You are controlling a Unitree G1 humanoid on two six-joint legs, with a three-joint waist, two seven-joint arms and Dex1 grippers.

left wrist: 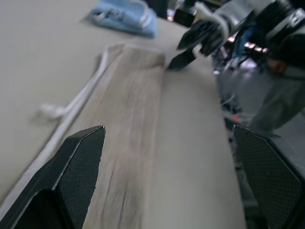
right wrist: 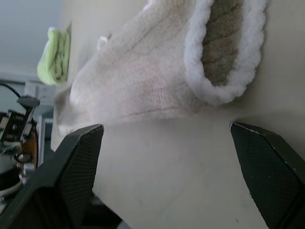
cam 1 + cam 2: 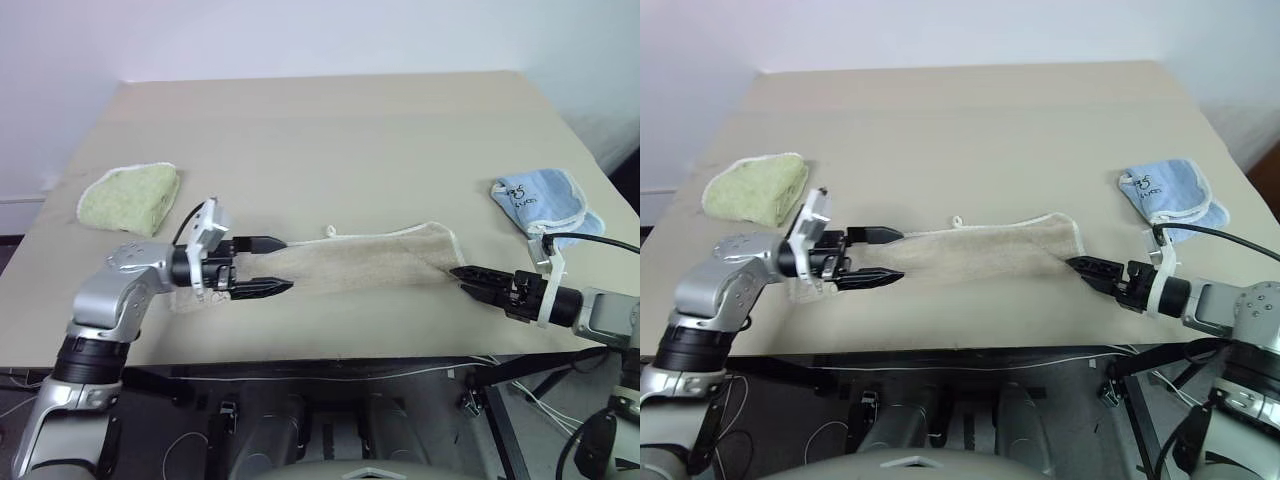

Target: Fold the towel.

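Observation:
The beige towel [image 3: 370,260] lies on the table as a long narrow strip running left to right, with white edging and a small white loop [image 3: 330,232] on its far edge. My left gripper [image 3: 288,265] hovers open over the strip's left part and points right along it. In the left wrist view the towel [image 1: 128,109] stretches away between the open fingers [image 1: 81,167]. My right gripper [image 3: 458,280] is open at the strip's near right corner, pointing left, with nothing between its fingers. The right wrist view shows that rolled, white-edged towel end [image 2: 224,52] just ahead of it.
A folded light green towel [image 3: 130,197] sits at the table's left side. A light blue cloth [image 3: 540,203] with white edging lies at the right, just beyond the right arm. The table's front edge [image 3: 330,357] runs close under both grippers.

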